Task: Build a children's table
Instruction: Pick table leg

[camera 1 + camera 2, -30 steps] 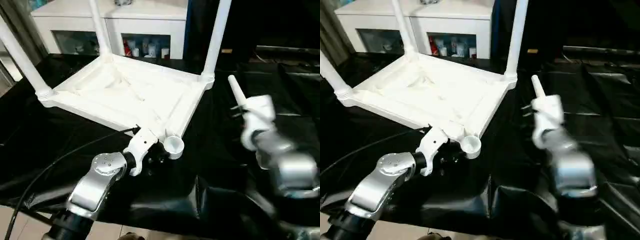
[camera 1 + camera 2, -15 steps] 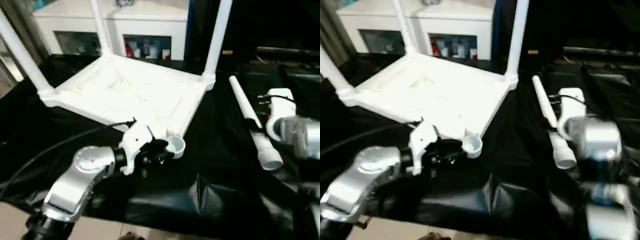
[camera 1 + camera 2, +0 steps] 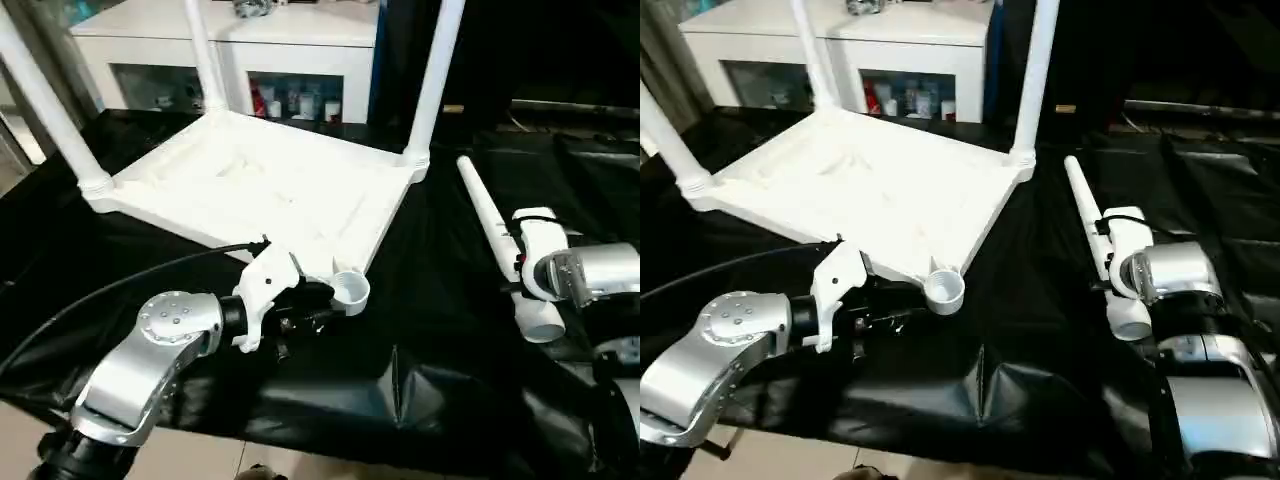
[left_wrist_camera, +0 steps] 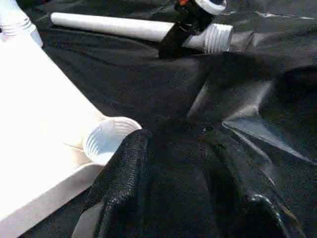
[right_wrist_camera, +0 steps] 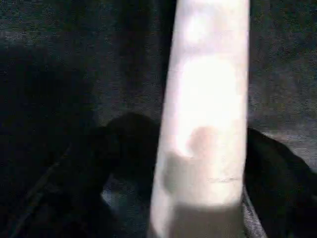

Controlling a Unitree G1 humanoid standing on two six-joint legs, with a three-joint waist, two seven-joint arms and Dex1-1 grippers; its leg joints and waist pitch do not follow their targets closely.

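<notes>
Now the table top [image 3: 260, 185] lies upside down on the black cloth [image 3: 440, 300], with three legs already standing up. My left gripper [image 3: 310, 305] sits at the near corner, right by the empty socket [image 3: 349, 290]. Its fingers stand partly apart, and I cannot tell if they hold the edge. The last leg [image 3: 495, 235] lies flat on the cloth, off to the right of the top. It points away from me, with its screw end [image 4: 218, 38] near me. My right gripper [image 3: 1105, 262] is down at that leg, fingers spread wide on both sides of it, not pinching. I think my right arm should lift it and carry it left to the socket.
</notes>
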